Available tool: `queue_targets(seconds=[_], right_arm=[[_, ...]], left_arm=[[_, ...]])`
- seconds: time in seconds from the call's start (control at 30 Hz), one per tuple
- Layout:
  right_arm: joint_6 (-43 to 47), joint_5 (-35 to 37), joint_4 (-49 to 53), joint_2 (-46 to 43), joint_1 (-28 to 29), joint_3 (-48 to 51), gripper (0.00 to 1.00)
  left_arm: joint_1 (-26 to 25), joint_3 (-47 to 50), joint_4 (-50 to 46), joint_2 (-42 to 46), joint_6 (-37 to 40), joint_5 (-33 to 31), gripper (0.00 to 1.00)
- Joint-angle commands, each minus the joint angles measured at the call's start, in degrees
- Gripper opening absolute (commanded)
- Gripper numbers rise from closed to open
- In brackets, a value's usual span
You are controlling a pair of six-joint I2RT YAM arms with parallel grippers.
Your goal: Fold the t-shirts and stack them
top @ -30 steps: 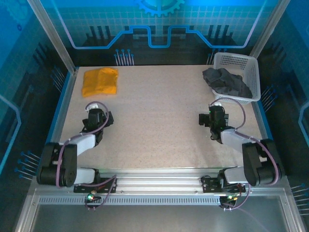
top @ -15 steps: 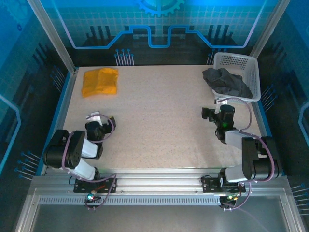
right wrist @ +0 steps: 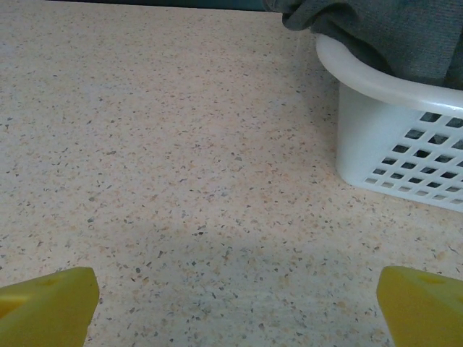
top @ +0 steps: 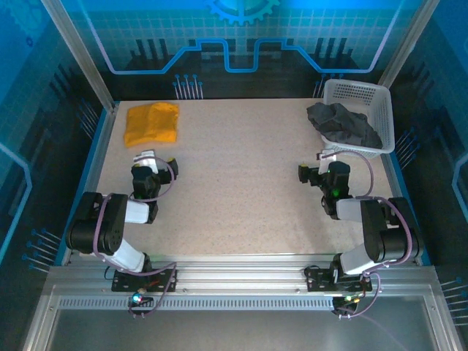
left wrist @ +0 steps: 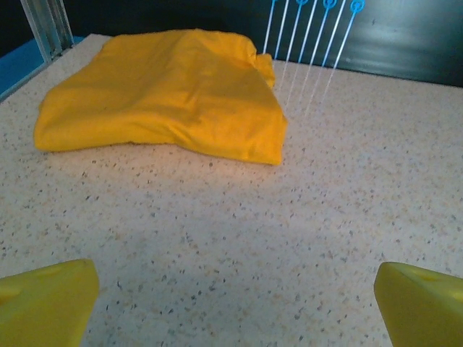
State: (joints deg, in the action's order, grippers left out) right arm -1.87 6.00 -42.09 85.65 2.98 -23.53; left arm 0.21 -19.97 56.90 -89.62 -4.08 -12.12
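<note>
The orange-yellow t-shirt [top: 152, 124] is located at the far left corner of the desk [top: 234, 190], where it lies as a rumpled, roughly rectangular bundle. The charcoal grey t-shirt [top: 344, 124] is located at the far right corner, bunched partly inside the white lattice basket [top: 369, 91] and draped over the basket's left rim. The two shirts are well apart from each other. The left arm [top: 110, 227] is positioned low over the near left part of the desk, with the left jaws directed toward the orange-yellow t-shirt but clear of it. The left jaws are spread wide and nothing is held between them; bare desk is seen between the yellow fingertips [left wrist: 51, 300]. The right arm [top: 380, 234] is positioned near the basket. The right jaws are likewise spread wide and empty, with the basket wall [right wrist: 391, 144] just ahead to the right.
</note>
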Motion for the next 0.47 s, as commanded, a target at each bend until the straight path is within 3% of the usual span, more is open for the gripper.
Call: queue_targets(seconds=[0.0, 0.43], right_arm=[[1.0, 1.4, -2.0, 0.5, 0.8, -0.7, 1.0], [1.8, 0.5, -1.7, 0.6, 1.1, -0.9, 1.0]], left_arm=[[-0.5, -0.4, -1.4, 0.7, 1.5, 0.3, 0.99], [-0.6, -0.5, -1.4, 0.6, 1.6, 0.1, 0.99]])
